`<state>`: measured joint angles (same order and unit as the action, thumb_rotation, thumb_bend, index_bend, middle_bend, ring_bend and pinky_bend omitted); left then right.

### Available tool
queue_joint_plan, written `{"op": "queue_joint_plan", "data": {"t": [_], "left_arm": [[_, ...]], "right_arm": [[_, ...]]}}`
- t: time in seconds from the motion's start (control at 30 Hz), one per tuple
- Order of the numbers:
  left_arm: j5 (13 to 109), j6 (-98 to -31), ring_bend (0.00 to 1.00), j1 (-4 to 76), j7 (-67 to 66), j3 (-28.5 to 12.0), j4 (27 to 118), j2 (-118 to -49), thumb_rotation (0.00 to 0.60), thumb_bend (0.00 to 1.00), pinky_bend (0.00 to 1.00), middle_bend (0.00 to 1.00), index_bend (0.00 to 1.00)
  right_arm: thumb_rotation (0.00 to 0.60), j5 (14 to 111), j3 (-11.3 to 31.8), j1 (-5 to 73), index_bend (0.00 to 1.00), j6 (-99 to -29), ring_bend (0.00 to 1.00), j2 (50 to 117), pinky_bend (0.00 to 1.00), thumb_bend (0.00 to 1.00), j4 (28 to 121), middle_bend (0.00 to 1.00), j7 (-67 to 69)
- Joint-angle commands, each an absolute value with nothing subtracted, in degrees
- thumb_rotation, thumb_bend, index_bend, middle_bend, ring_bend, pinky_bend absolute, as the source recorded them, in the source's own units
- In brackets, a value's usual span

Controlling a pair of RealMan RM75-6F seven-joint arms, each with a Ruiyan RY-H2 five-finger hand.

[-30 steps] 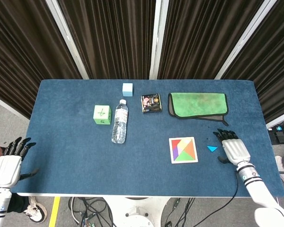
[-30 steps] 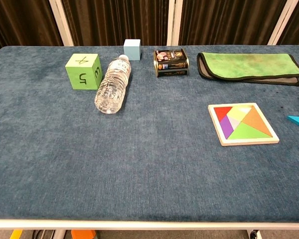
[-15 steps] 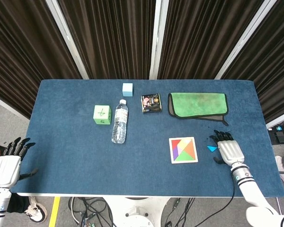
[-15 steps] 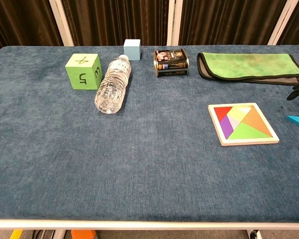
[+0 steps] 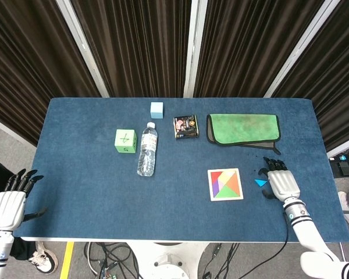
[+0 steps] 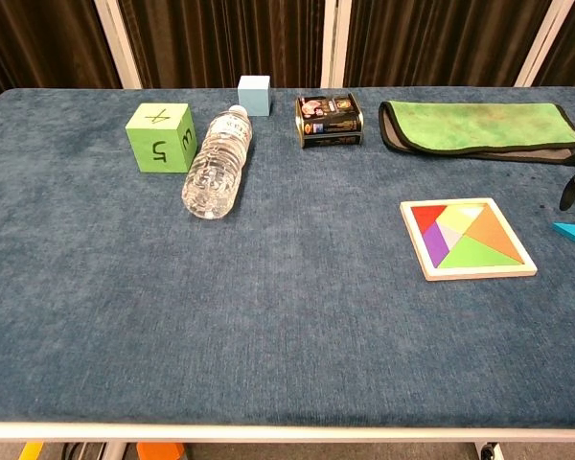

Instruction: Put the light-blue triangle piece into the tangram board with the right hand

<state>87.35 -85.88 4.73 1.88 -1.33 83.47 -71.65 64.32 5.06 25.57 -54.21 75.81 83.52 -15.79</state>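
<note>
**Right hand beside the triangle, piece not yet held**

Your right hand sits palm-down at the right side of the table, fingers spread and pointing away from you, with nothing in its grasp. The light-blue triangle piece lies flat on the cloth just left of that hand, between it and the tangram board. From the head view you cannot tell whether the thumb touches the piece; the two look very close. In the chest view only dark fingertips of this hand poke in at the right edge, hanging above the triangle, and the rest of the hand is cut off by the frame. The triangle itself is partly clipped there too.

The board holds coloured pieces, with a pale gap near its top edge in the chest view; its exact shape is hard to read.

Your left hand hangs off the table's left front corner, fingers apart and empty, and shows only in the head view.

Farther back lie a water bottle on its side, a green cube, a small pale-blue cube, a dark tin with unreadable print, and a folded green cloth.
</note>
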Motion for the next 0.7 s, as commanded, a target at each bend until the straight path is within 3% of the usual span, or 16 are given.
{"op": "queue_joint_plan", "data": {"t": [0.03, 0.7], "left_arm": [[87.35, -85.90, 0.01, 4.71, 1.93, -1.32, 83.44, -71.63, 0.600, 0.00, 0.13, 0.12, 0.22], [87.32, -85.50, 0.01, 4.77, 2.15, -1.13, 83.19, -71.75, 0.600, 0.00, 0.13, 0.12, 0.22]], "right_arm": [[0.600, 64.09, 5.09, 25.81, 0.36, -53.97, 0.00, 75.91, 0.00, 0.18, 83.38, 0.00, -15.92], [0.600, 62.64, 4.81, 26.31, 0.41, -54.15, 0.00, 77.94, 0.00, 0.18, 82.33, 0.00, -16.27]]}}
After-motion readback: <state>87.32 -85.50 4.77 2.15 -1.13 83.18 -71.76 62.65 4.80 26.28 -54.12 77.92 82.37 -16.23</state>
